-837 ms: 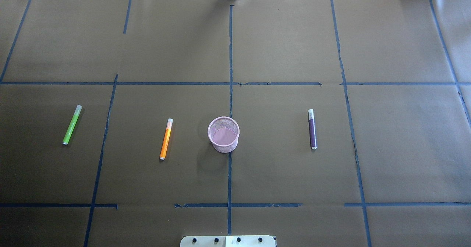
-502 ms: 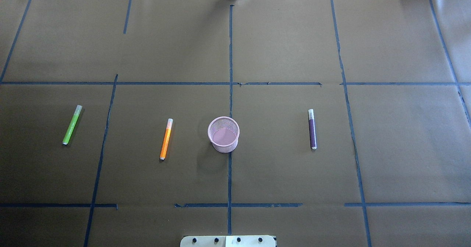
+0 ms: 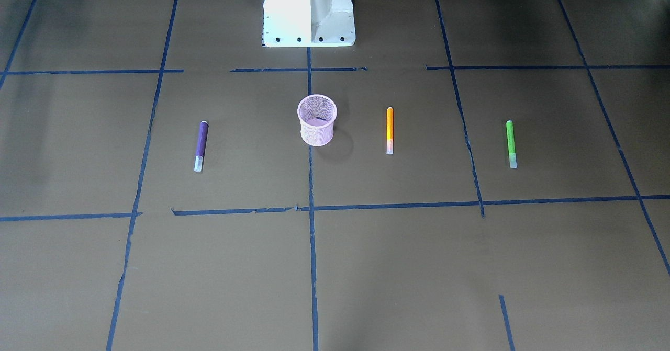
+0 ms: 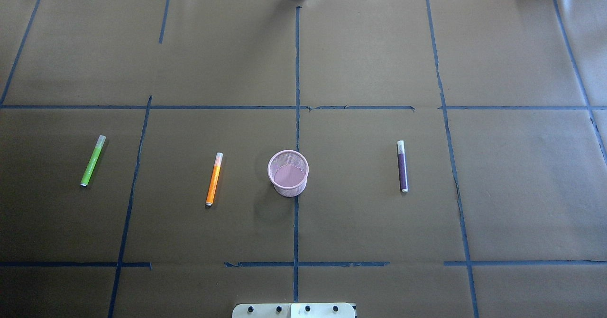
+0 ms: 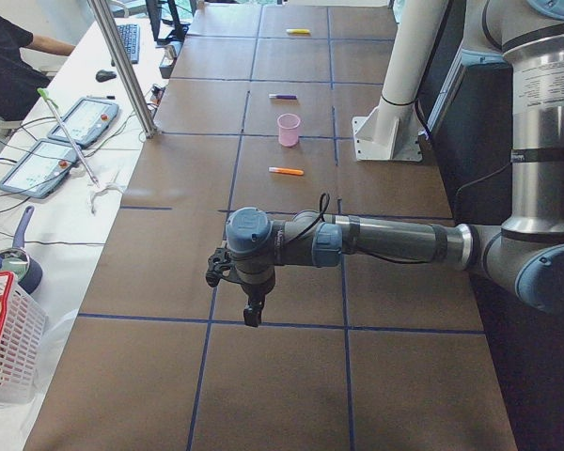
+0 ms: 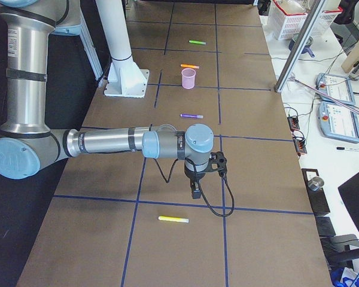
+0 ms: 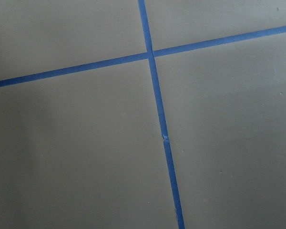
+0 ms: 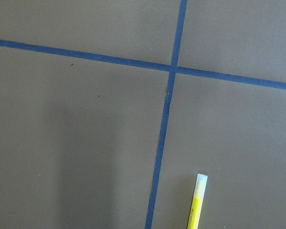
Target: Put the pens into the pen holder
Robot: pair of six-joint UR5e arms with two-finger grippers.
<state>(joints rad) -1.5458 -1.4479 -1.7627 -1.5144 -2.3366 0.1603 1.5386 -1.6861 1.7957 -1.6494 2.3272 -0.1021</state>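
- Pen holder (image 4: 288,173) upright at worktop (image 4: 360,62) centre; orange pen (image 4: 214,179) and green pen (image 4: 93,160) flat to robot's left, purple pen (image 4: 402,166) to right, all outside it.
- Yellow pen (image 6: 173,220): right-side and exterior left views only, near right end effector (image 6: 195,191).
- Left end effector (image 5: 252,315): exterior left only; cannot tell either's opening.

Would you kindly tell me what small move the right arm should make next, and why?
Probably shift the right tool over the yellow pen and centre on it. That pen lies flat on the table nearest this tool, at the right wrist view's lower edge, and the pen holder looks empty.
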